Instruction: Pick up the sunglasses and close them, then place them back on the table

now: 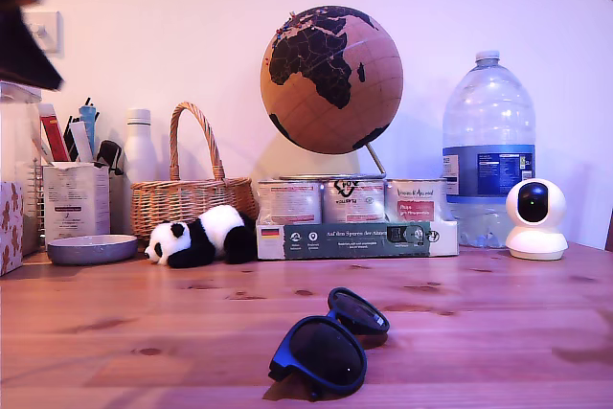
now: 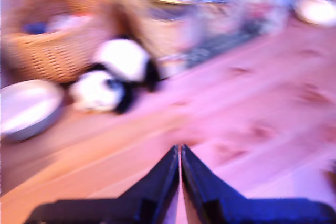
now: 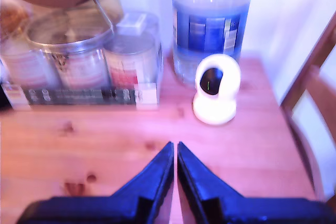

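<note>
In the exterior view, our dark navy plastic-framed sunglasses [image 1: 329, 343] lie on the reddish-brown pine desk [image 1: 498, 323], near its front edge and about midway across, with their large dark lenses facing the camera; we cannot tell how the temples stand. Well behind them a black-and-white plush panda [image 1: 201, 237] lies in front of a woven wicker basket [image 1: 187, 193], touching it or nearly so. Beside the panda stands a shrink-wrapped pack of tins [image 1: 352, 220], with a brown cork globe [image 1: 331, 80] on a stand above it. At the exterior view's right a large clear plastic water bottle [image 1: 488, 146] stands behind a small round white camera [image 1: 535, 218]. At the exterior view's left a shallow grey bowl [image 1: 92, 249] sits before a pen holder [image 1: 75, 193]. A dark blurred shape shows in the exterior view's upper left corner; it is our first claw.

In the first wrist view, heavily blurred, our first claw [image 2: 180, 150] hangs above bare desk wood with its dark fingertips pressed together on nothing. The panda, the basket and the bowl lie beyond it.

In the second wrist view, our second claw [image 3: 175, 146] is likewise closed and empty above the desk, with only a sliver between its tips. Beyond it stand the white camera, the water bottle and the tins. The sunglasses show in neither wrist view.
</note>
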Robot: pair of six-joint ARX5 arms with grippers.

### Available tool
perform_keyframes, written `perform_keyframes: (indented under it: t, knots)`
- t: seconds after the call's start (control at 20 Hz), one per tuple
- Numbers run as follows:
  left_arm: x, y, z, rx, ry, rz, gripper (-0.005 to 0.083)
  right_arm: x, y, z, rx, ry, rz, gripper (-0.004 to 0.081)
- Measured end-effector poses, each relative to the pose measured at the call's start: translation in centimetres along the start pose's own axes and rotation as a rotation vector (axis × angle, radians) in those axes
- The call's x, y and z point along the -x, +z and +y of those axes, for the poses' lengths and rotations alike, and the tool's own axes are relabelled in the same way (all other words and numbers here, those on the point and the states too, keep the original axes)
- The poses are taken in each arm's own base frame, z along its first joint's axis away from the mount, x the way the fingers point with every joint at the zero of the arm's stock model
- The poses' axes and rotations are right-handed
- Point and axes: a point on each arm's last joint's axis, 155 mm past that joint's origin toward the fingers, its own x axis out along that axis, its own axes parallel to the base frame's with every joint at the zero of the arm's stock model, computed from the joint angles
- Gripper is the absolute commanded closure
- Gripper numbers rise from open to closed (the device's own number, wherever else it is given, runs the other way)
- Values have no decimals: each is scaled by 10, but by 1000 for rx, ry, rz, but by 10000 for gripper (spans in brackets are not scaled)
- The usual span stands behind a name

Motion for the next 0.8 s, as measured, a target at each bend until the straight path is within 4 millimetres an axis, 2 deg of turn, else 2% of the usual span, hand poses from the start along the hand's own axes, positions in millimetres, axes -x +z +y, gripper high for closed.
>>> perform_keyframes:
  t: [0.25,0.4,0.55,0.65,0.8]
  knots:
    - [33,13,-9,-26,-8,-134,797,28,-3,2,11,-7,-101,783]
    - [46,5,-16,-34,-24,-170,797,49,16,5,48,-4,-188,783]
    - [59,14,-18,-45,-24,-220,797,68,29,7,44,-4,-252,783]
    - [66,14,-20,-44,-24,-228,797,70,21,7,26,-1,-221,783]
    - [68,3,-21,-34,-26,-188,797,65,-2,8,18,4,-130,783]
